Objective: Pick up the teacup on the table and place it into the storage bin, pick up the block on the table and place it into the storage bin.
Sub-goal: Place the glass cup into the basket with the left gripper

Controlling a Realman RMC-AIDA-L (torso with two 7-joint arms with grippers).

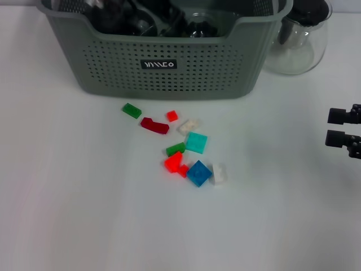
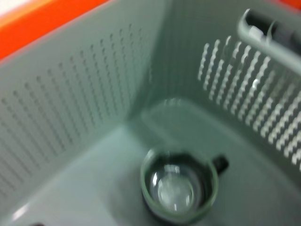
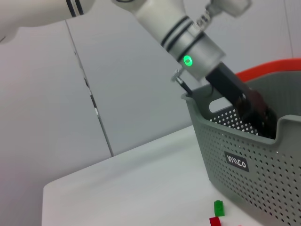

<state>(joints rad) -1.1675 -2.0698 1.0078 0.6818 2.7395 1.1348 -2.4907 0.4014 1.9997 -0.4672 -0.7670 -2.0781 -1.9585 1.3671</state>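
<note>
Left gripper is down inside the storage bin at head view top; its fingers are slightly open. Teacup upright on bin floor, near a corner. Right gripper at right edge, fingers apart, holding nothing. Blocks scattered on table at frame center, below the bin.

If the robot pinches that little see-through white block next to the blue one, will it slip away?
Maybe. The small translucent white block looks smooth and glossy, so it could slide on the white table. It seems hard plastic, probably stiff and light. It touches the blue square block, so a push may nudge both. The right gripper is off to the side.
</note>
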